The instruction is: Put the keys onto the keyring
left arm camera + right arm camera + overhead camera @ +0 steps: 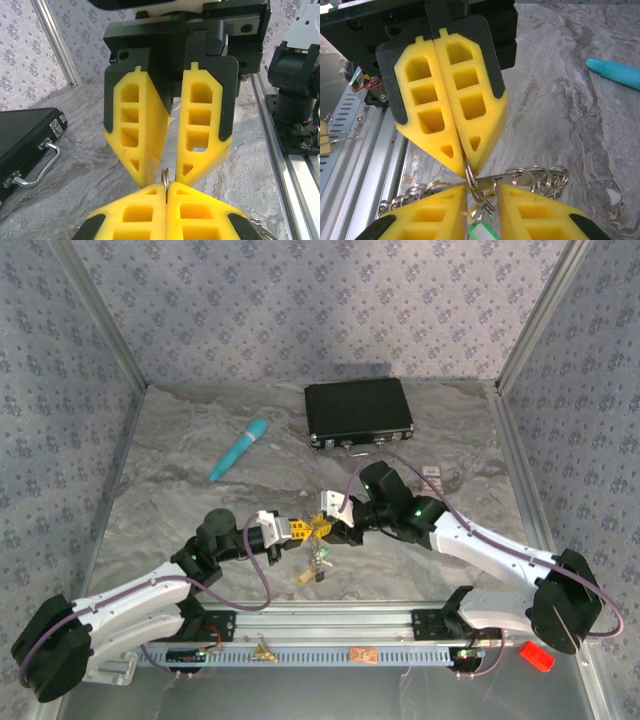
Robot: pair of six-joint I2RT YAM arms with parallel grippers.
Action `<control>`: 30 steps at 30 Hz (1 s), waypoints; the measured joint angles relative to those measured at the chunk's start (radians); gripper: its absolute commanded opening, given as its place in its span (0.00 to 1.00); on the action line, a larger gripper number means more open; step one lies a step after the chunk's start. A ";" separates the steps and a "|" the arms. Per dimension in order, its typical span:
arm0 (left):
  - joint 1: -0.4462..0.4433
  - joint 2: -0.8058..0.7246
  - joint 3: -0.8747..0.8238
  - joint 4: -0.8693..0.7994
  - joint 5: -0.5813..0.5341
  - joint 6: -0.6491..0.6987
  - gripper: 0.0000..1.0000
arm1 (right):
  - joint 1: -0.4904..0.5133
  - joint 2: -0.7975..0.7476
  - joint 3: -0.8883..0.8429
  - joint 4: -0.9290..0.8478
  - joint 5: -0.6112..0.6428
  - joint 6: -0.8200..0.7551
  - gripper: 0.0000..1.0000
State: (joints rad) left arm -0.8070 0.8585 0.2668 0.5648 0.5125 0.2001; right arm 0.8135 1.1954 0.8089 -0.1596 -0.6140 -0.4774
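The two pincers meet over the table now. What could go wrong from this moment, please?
1. The left pincer is shut on the thin ring only at its very tips, so a small pull could make the ring slip out.
2. The right pincer is closing on just one ring, above the bunch and the green tag. The bunch probably depends on the left pincer's grip.
3. The yellow tips nearly touch and could collide.

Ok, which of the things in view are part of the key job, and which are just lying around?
Job: ring, pinched in the shut left pincer; keys; right pincer, closing.
Lying about: case; pen; clip; red block.
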 measured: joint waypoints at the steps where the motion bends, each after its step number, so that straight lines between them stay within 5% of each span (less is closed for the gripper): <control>1: 0.000 0.000 0.000 0.001 0.000 0.000 0.00 | 0.003 0.003 0.000 0.006 0.000 0.003 0.15; 5: 0.000 0.000 0.000 0.002 -0.005 -0.003 0.00 | 0.005 0.005 0.000 0.012 0.000 0.012 0.00; 8: 0.002 0.000 0.000 0.000 -0.010 -0.003 0.00 | 0.005 0.005 0.000 0.013 0.007 0.010 0.00; 11: 0.002 -0.005 0.008 -0.034 -0.031 0.006 0.20 | 0.010 0.005 0.002 0.000 0.027 0.000 0.00; 15: 0.001 -0.035 0.046 -0.141 -0.085 0.045 0.27 | 0.018 0.005 0.043 -0.103 0.096 -0.039 0.00; 30: 0.001 -0.002 0.091 -0.250 -0.081 0.072 0.18 | 0.122 0.100 0.209 -0.301 0.275 -0.153 0.00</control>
State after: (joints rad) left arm -0.8059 0.8566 0.3576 0.3149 0.4316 0.2718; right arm 0.9352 1.2957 1.0183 -0.4606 -0.3386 -0.6308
